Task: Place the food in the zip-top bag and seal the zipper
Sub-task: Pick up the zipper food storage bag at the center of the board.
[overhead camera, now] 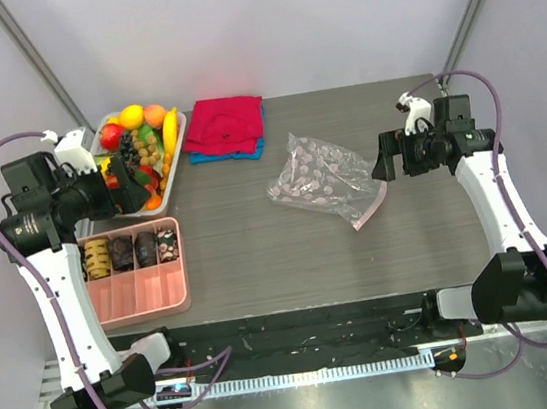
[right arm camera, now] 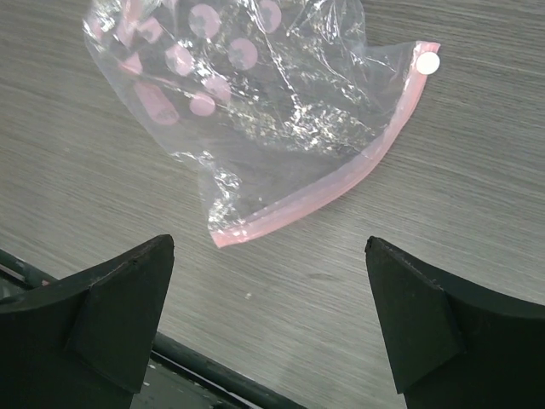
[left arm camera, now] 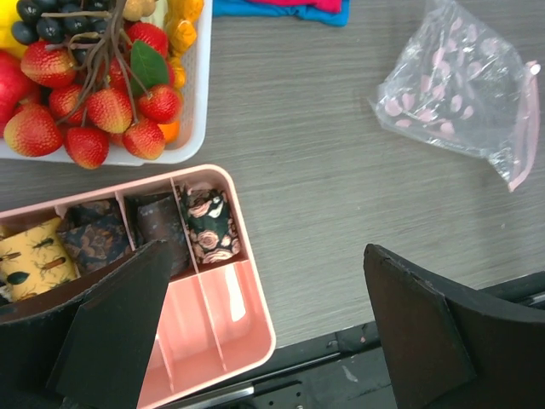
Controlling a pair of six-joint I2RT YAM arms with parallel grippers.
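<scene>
The food (overhead camera: 138, 132), glossy toy fruits in red, yellow, orange, green and purple, is heaped in a white tray (overhead camera: 175, 162) at the back left. Strawberries and dark grapes show in the left wrist view (left arm camera: 94, 102). The zip-top bag (overhead camera: 318, 176) lies flat and crinkled mid-table, with its pink zipper (overhead camera: 371, 206) toward the front right. My left gripper (overhead camera: 128, 183) is open and empty, held above the fruit tray and the pink box. My right gripper (overhead camera: 387, 164) is open and empty, just right of the bag. The right wrist view shows the bag (right arm camera: 255, 94) and zipper (right arm camera: 341, 183) ahead of the gripper (right arm camera: 268, 247).
A pink divided box (overhead camera: 138, 283) with several rolled cloths stands at the front left, and shows under the left gripper (left arm camera: 266, 256) in its wrist view (left arm camera: 230, 315). A red folded cloth (overhead camera: 227, 122) on a blue one lies at the back. The table's front edge (overhead camera: 307, 306) is near.
</scene>
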